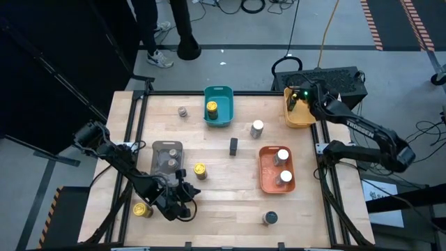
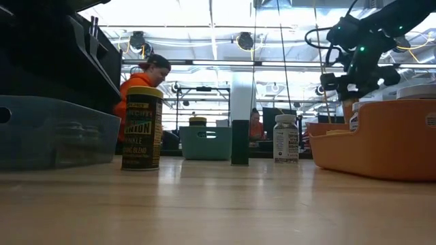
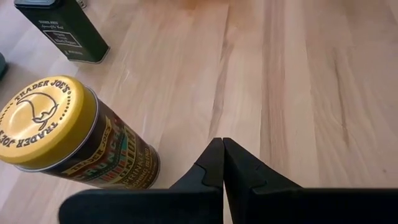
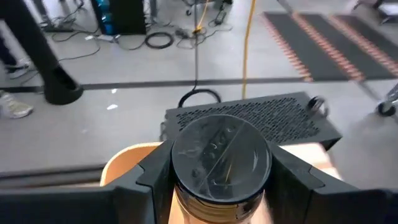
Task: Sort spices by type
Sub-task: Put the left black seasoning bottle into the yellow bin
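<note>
Step in hand: the right gripper (image 4: pixel 221 180) holds a clear-lidded spice jar (image 4: pixel 221 165) between its fingers, over the yellow tray (image 1: pixel 300 117) at the worktop's far right corner; this reads as a placing into that tray.
Next move: lower the jar inside the tray's walls, then spread the fingers and lift straight up.
Left gripper (image 3: pixel 222 163): fingers pressed together, holding nothing, near the front left corner, just beside a Trader Joe's yellow-topped jar (image 3: pixel 59 134).
Sorted so far: one yellow-topped jar in the teal tray (image 1: pixel 219 117); two white-topped jars in the orange tray (image 1: pixel 266 178); two grey-topped jars in the grey tray (image 1: pixel 157 148).
Loose: a slim black tin (image 1: pixel 233 146) mid-worktop, a white-topped jar (image 1: pixel 257 128) beside it.
</note>
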You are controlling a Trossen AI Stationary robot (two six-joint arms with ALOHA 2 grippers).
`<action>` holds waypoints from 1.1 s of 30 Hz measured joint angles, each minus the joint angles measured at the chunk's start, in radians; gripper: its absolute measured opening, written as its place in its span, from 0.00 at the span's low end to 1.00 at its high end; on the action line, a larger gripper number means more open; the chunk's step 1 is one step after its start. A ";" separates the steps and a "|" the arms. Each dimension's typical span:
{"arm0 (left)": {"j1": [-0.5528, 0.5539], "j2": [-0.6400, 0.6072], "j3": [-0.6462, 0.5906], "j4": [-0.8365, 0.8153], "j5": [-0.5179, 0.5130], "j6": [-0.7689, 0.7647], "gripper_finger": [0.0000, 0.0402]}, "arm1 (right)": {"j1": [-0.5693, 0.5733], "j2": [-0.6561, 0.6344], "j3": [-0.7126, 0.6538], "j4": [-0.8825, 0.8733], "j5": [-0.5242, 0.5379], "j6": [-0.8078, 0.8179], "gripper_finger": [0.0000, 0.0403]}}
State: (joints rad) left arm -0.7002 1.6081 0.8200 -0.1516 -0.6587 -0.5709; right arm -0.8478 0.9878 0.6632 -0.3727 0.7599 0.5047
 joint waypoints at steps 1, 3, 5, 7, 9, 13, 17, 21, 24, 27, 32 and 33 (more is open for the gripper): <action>0.000 0.000 0.000 0.004 0.000 0.000 0.01 | -0.002 -0.004 0.000 -0.013 -0.024 0.011 0.43; 0.000 0.000 0.000 0.011 0.000 0.001 0.01 | -0.008 -0.004 0.000 -0.047 -0.055 0.040 0.43; 0.000 0.000 0.000 0.012 0.000 0.001 0.01 | -0.015 0.011 0.000 -0.083 -0.074 0.078 0.43; 0.000 0.000 0.000 0.012 0.000 0.001 0.01 | -0.016 0.026 -0.016 -0.068 -0.077 0.092 0.43; 0.000 0.000 0.000 0.013 0.000 0.001 0.01 | -0.016 0.035 -0.043 -0.037 -0.066 0.110 0.43; 0.000 0.000 0.000 0.013 0.000 0.001 0.01 | -0.014 0.036 -0.129 0.139 -0.051 0.107 0.43; 0.000 0.000 0.000 0.009 0.000 0.001 0.01 | -0.014 0.036 -0.216 0.249 -0.020 0.097 0.43; 0.000 0.000 0.000 0.004 -0.001 0.001 0.01 | -0.013 0.036 -0.303 0.385 0.003 0.075 0.43; 0.000 0.000 0.000 0.004 -0.001 0.001 0.01 | -0.013 0.036 -0.367 0.533 0.002 0.042 0.43; 0.000 0.000 0.000 0.003 -0.008 0.002 0.01 | -0.014 0.036 -0.408 0.630 0.003 0.014 0.43; 0.006 0.000 0.000 0.002 -0.016 0.002 0.01 | -0.015 0.036 -0.418 0.661 0.005 -0.008 0.43; 0.007 0.000 0.000 0.002 -0.016 0.002 0.01 | -0.015 0.036 -0.418 0.661 0.004 -0.010 0.43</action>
State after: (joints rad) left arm -0.6931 1.6081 0.8200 -0.1493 -0.6743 -0.5686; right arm -0.8627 1.0233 0.2451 0.2882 0.7641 0.4944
